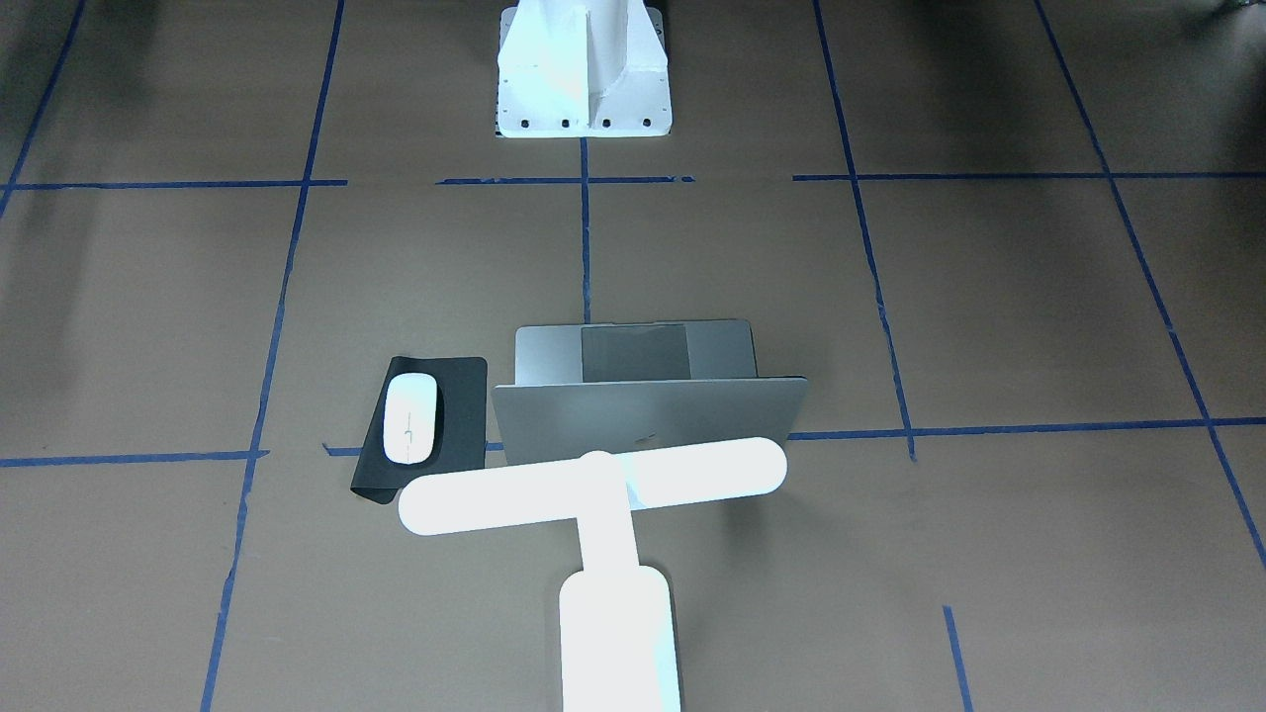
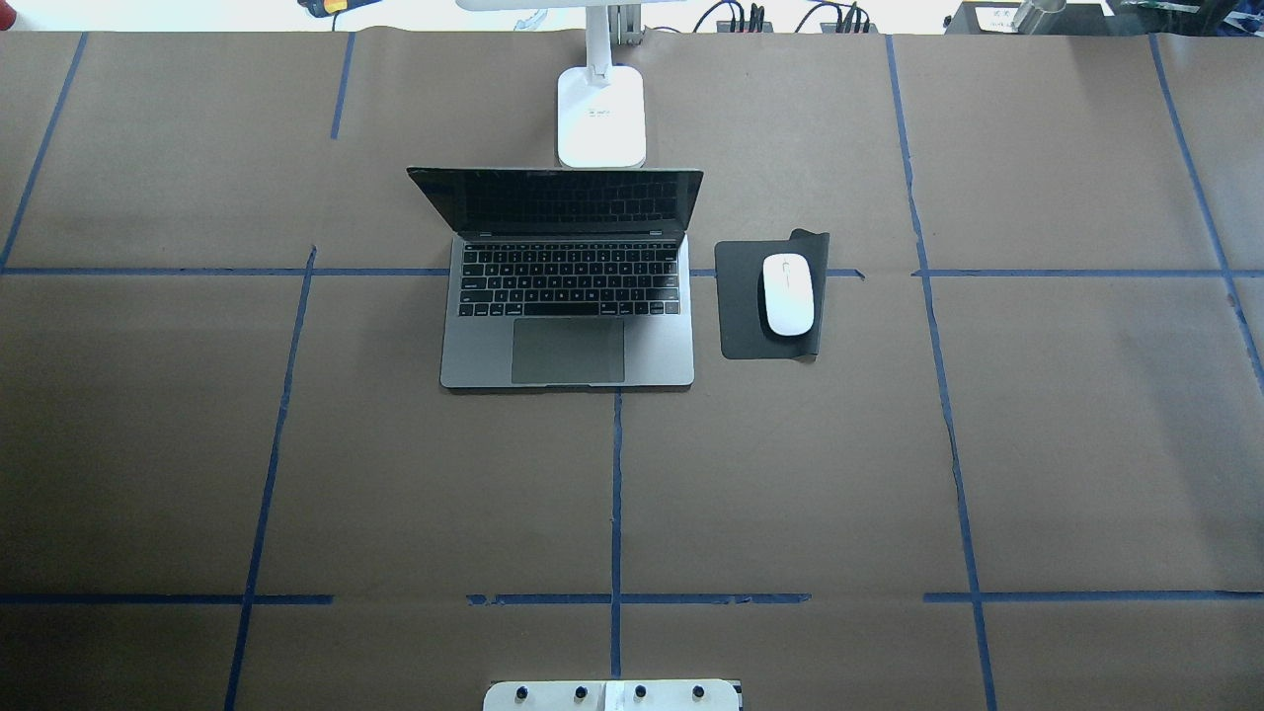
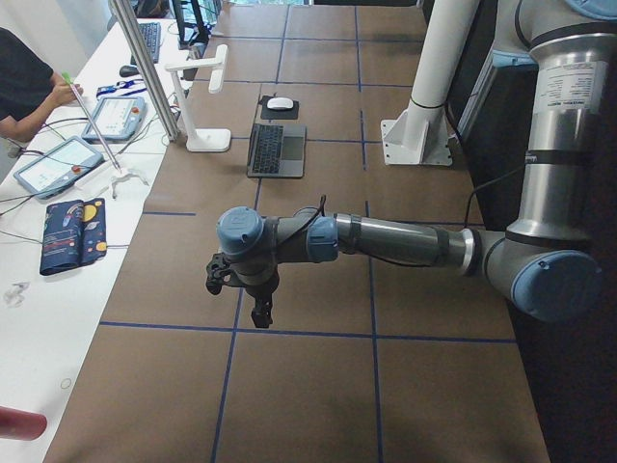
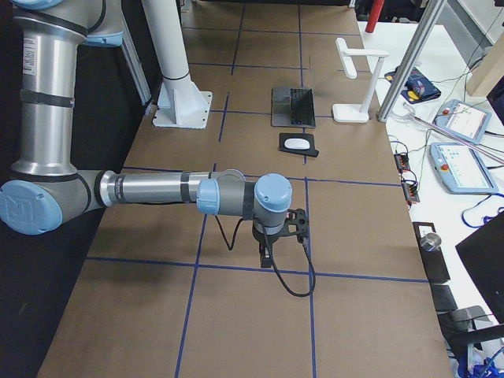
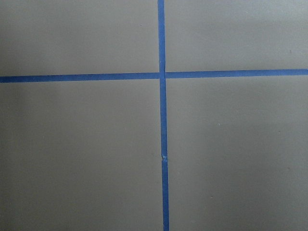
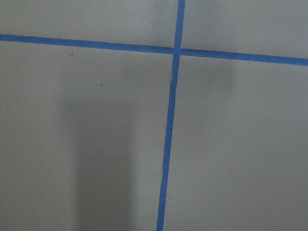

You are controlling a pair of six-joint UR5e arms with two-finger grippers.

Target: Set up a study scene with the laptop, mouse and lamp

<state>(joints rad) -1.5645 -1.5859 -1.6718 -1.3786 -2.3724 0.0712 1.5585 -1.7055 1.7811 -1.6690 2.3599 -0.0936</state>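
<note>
The silver-grey laptop point(image 2: 568, 341) stands open at the table's middle, its lid point(image 1: 648, 415) raised. The white mouse point(image 2: 787, 294) lies on a black mat point(image 2: 741, 321) right of the laptop. The white T-shaped lamp point(image 2: 601, 118) stands just behind the laptop, its bar point(image 1: 593, 485) over the lid. My left gripper point(image 3: 246, 294) hangs above bare table far from these things; I cannot tell if it is open. My right gripper point(image 4: 279, 236) hangs the same way at the other end; I cannot tell its state. Both wrist views show only brown paper and blue tape.
The white bolted robot pedestal point(image 1: 584, 69) stands at the robot's side of the table. Blue tape lines point(image 2: 616, 494) grid the brown paper. A side bench with tablets point(image 4: 457, 169), cables and a seated person point(image 3: 24, 87) runs along the far edge.
</note>
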